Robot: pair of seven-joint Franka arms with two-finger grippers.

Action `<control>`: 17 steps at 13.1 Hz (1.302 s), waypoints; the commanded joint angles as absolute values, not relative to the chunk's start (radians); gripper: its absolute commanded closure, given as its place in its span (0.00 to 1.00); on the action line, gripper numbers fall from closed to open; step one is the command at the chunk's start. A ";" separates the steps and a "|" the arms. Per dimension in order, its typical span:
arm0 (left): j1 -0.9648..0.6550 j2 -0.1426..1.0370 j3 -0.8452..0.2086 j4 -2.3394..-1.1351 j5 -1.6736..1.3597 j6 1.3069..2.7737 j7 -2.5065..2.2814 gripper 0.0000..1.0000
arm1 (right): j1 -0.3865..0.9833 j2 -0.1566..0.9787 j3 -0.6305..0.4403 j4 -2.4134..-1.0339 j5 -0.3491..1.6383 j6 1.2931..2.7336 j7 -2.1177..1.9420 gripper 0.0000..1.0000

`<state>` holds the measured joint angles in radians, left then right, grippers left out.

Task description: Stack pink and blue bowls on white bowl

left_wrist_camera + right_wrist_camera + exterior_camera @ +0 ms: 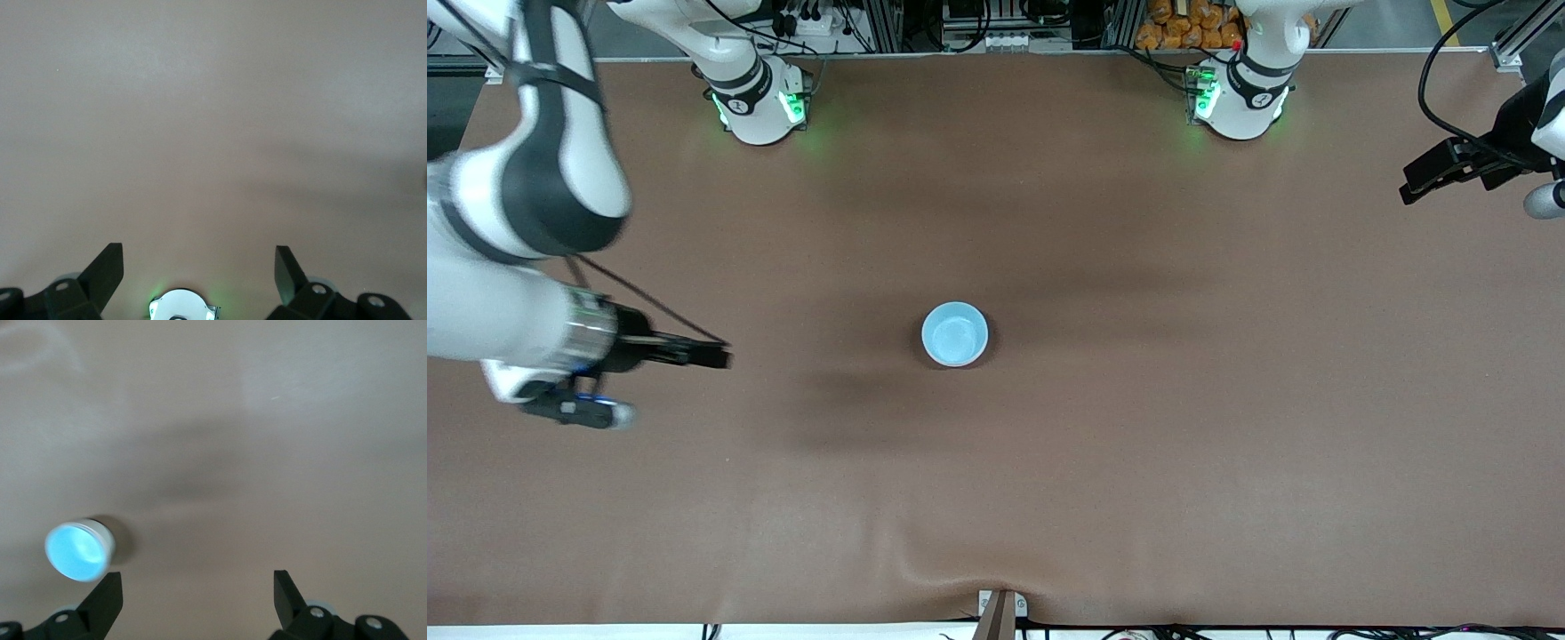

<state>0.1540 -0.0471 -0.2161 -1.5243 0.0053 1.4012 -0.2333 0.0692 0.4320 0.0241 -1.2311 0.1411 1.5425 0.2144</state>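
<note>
Right hand (716, 356) hovers wide open and empty; left hand (1409, 182) likewise; round sky-blue plastic bowl (955, 333) sits mid-surface (1138, 444).

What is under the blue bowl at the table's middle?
The blue bowl tops a stack; the right wrist view shows a pale, whitish wall beneath its rim. Whether pink and white bowls both sit below is covered. Its inside looks empty.

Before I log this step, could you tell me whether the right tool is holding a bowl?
No, the right tool is open and empty, with the blue bowl beside it.
</note>
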 commanded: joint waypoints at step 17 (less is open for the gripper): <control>0.166 -0.084 -0.221 -1.540 -0.005 1.378 -0.213 0.00 | 0.025 -0.137 0.031 -1.773 -0.051 1.683 0.043 0.00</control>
<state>0.1543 -0.0572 -0.2160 -1.5254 0.0052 1.3894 -0.2333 0.0383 -0.1413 0.0250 -1.7895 -0.0254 1.6806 0.0657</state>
